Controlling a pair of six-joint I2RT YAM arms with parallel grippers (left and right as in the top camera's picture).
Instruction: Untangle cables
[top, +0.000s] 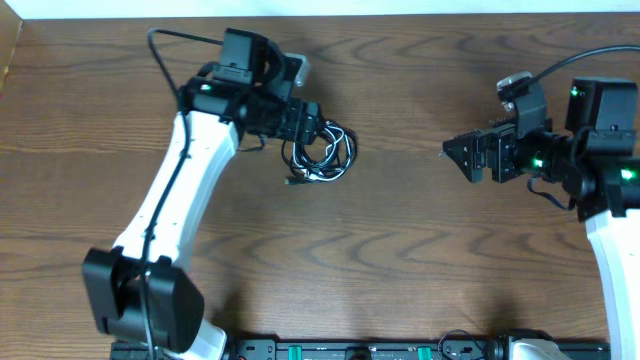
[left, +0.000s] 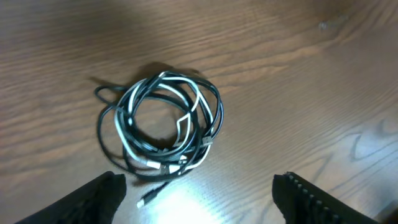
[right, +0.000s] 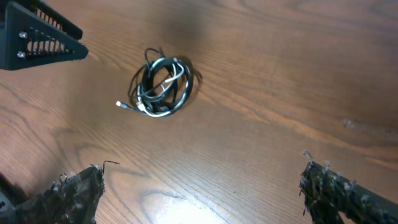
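Status: left gripper (left: 199, 185) stands wide, nothing between its fingers. The cables (top: 320, 155) lie as one flat coil on the table (top: 400, 260), just ahead of those fingertips and not touching them. The black cable (left: 219, 111) makes most of the ring, and the white cable (left: 122, 124) is threaded through it. A loose plug end (left: 145, 200) trails out close to this claw's left finger. Judgement: the strands are light, limp and thin, likely to slide on the smooth wood, and a pinch into the ring would catch several at once. The plug end or a single outer loop looks like the better hold. Bare wood lies on every side of the coil, with no edge near. The right gripper (top: 455, 152) is also wide and empty, well apart from the coil, with open table in front of it for drawing a strand out.
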